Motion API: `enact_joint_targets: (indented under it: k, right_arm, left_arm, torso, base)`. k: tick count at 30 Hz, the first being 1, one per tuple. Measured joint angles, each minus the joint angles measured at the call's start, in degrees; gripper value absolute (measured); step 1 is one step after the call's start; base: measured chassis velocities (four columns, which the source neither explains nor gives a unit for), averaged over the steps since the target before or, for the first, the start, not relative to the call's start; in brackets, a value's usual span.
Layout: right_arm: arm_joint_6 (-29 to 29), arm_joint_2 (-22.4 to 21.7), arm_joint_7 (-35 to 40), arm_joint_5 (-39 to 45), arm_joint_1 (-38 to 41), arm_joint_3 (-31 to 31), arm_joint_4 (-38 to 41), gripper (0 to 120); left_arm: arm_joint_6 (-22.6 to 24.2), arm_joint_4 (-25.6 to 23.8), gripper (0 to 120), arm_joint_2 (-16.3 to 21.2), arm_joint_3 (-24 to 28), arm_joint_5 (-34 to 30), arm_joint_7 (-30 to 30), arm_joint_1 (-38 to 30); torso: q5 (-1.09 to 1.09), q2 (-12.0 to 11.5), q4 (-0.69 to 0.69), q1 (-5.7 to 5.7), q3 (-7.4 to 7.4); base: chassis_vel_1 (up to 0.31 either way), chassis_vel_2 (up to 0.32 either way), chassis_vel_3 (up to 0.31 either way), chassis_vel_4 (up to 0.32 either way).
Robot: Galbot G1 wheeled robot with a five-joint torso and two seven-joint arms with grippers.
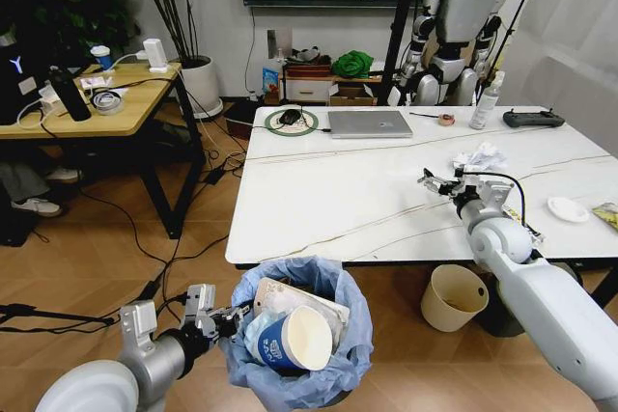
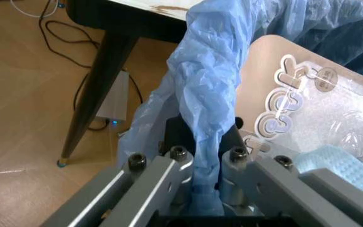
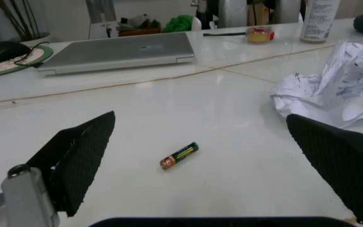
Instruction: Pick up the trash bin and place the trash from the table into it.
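right wrist view: the right gripper gapes over a battery on the table — small, stiff, roll-prone, best pinched mid-barrel; head view: at 7 o'clock, the left gripper clamps the trash bin rim.

The bag hides the bin's rim between the left fingers. The right fingers are cut at the edge. The battery label is unreadable.

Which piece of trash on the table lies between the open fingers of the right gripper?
The small battery; it lies between the right gripper's open fingers, while the crumpled white paper lies off to one side.
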Motion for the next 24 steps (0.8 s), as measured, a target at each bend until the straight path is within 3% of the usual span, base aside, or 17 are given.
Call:
enact_joint_targets:
  k: [24]
  right_arm:
    - [0.1, 4.7, -0.5, -2.3, 7.3, -7.9, -11.5, 100]
  left_arm:
    - [-0.1, -0.3, 0, 0.2, -0.5, 0.2, -0.1, -0.1]
  torso:
    - [0.00, 0.0, 0.00, -0.01, 0.00]
  base:
    - [0.000, 0.000, 0.000, 0.000]
